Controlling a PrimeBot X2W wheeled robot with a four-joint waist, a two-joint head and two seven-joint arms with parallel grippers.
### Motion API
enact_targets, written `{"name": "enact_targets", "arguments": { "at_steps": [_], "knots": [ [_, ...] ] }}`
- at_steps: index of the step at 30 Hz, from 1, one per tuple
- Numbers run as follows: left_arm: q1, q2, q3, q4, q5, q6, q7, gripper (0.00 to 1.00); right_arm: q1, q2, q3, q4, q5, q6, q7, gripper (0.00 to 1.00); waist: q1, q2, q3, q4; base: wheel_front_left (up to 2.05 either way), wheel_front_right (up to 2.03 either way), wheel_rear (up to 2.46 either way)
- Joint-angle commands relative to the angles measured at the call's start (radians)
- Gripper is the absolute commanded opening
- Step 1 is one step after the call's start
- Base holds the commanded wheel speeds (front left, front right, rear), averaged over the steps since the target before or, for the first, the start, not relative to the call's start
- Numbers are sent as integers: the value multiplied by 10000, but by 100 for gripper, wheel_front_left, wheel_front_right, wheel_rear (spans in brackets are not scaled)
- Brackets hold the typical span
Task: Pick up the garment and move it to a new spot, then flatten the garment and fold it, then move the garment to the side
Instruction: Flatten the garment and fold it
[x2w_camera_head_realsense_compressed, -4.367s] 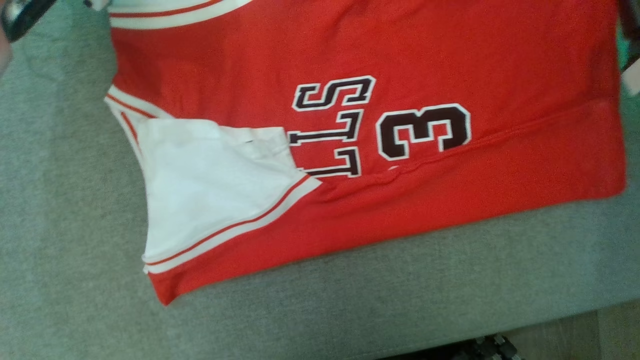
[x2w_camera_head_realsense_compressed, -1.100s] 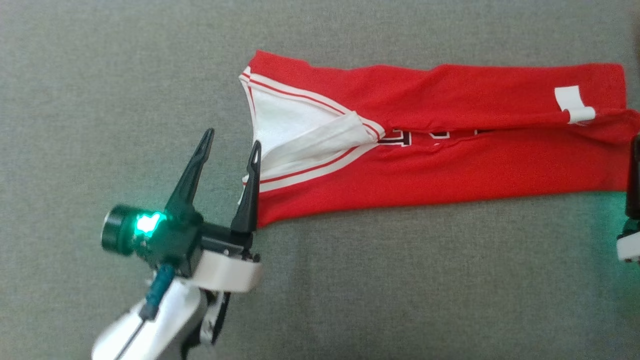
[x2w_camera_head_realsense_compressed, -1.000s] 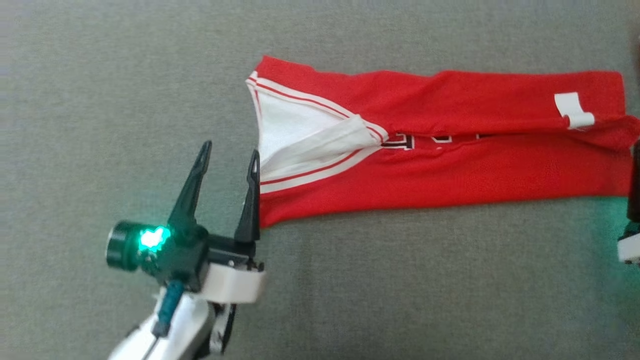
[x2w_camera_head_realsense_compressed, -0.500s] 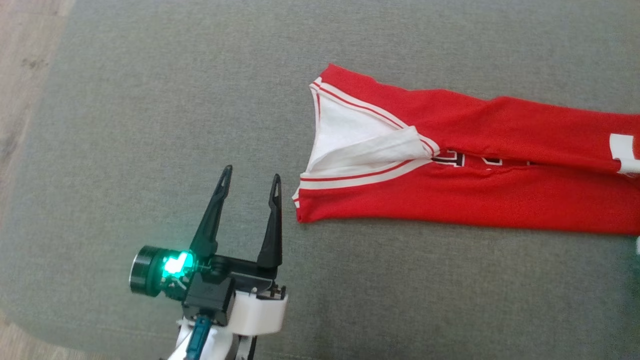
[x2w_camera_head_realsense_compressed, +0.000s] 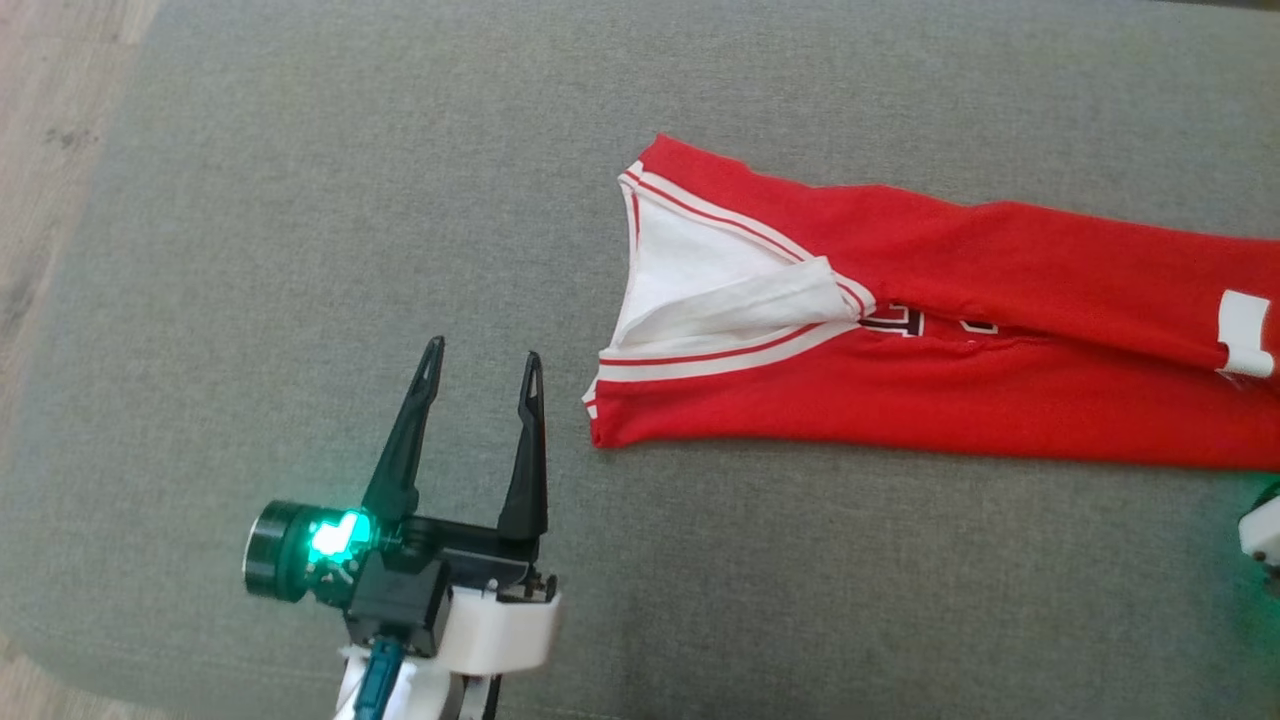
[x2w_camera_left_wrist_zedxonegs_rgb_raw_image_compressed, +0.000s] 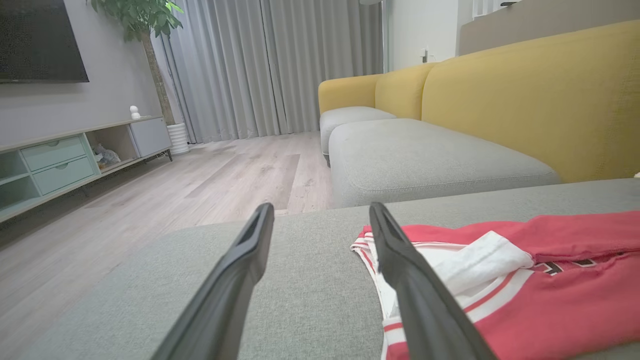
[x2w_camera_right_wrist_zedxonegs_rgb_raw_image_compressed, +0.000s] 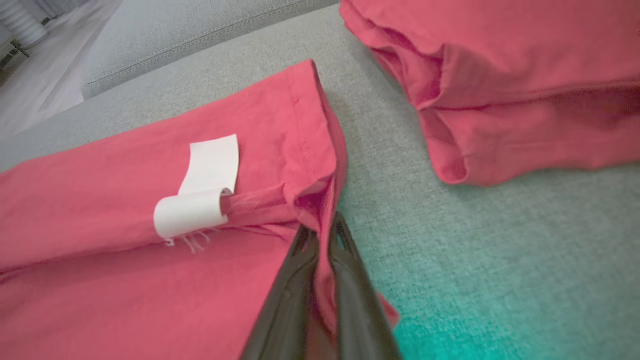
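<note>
The work surface is a grey upholstered cushion (x2w_camera_head_realsense_compressed: 250, 250). In the left wrist view the room reads, left to right: a low cabinet (x2w_camera_left_wrist_zedxonegs_rgb_raw_image_compressed: 60, 160) with drawers, a wooden floor (x2w_camera_left_wrist_zedxonegs_rgb_raw_image_compressed: 150, 200), a potted plant (x2w_camera_left_wrist_zedxonegs_rgb_raw_image_compressed: 145, 20), grey curtains (x2w_camera_left_wrist_zedxonegs_rgb_raw_image_compressed: 270, 65), and a yellow sofa (x2w_camera_left_wrist_zedxonegs_rgb_raw_image_compressed: 525, 90) with grey seats.

The left hand (x2w_camera_head_realsense_compressed: 482, 352) hovers above the cushion with its 2 fingers spread wide and nothing between them. Its right finger is just beside the garment's near-left corner, not touching it.

The garment (x2w_camera_head_realsense_compressed: 900, 400) is a red jersey folded into 1 long strip that lies across the cushion from the centre to the right edge of the head view. Its left end shows a white lining bordered by red-and-white striped trim. Dark lettering is partly hidden in the central fold. A white tag (x2w_camera_right_wrist_zedxonegs_rgb_raw_image_compressed: 200, 195) curls near the right end.

The right hand (x2w_camera_right_wrist_zedxonegs_rgb_raw_image_compressed: 322, 227) is closed, with the garment's right hem pinched between its fingers. A 2nd red cloth (x2w_camera_right_wrist_zedxonegs_rgb_raw_image_compressed: 525, 100) lies bunched on the cushion beyond that end, apart from the garment.
</note>
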Motion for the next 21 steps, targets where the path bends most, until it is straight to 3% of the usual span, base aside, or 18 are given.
{"name": "enact_targets", "arguments": {
  "at_steps": [1, 13, 16, 21],
  "knots": [
    [-91, -41, 452, -310, 132, -46, -51, 100, 96, -209, 183, -374, 55, -9, -94, 0, 0, 0, 11, -55, 0, 0, 0],
    [11, -236, 859, -198, 411, -460, -51, 100, -783, -1668, -220, -2289, -324, -9, 394, 0, 0, 0, -183, -515, 0, 0, 0],
    [31, -273, 916, -144, 452, -562, -51, 100, -1120, -1693, 201, -3183, -311, -9, 719, 0, 0, 0, -258, -573, 0, 0, 0],
    [4, -378, 903, -4, 492, -742, -51, 100, -1438, -1095, 1605, -4647, -88, -9, 1314, 0, 0, 0, -369, -443, 0, 0, 0]
  ]
}}
